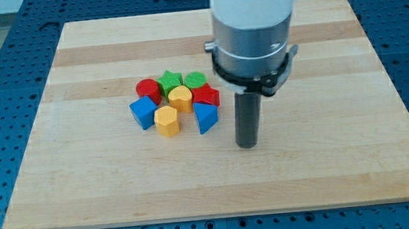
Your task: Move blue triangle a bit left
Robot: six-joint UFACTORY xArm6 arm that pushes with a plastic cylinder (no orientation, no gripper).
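The blue triangle (205, 118) sits at the right end of a tight cluster of blocks on the wooden board (85, 182). My tip (247, 145) rests on the board to the right of the blue triangle and slightly toward the view's bottom, a short gap away, not touching it. The rod hangs from the white and grey arm (253, 30) at the view's top.
The cluster also holds a blue cube (143, 113), a yellow hexagon (166, 121), a yellow heart (180, 99), a red cylinder (148, 90), a green star (170, 81), a green cylinder (195, 80) and a red star (206, 95). The yellow hexagon lies just left of the blue triangle.
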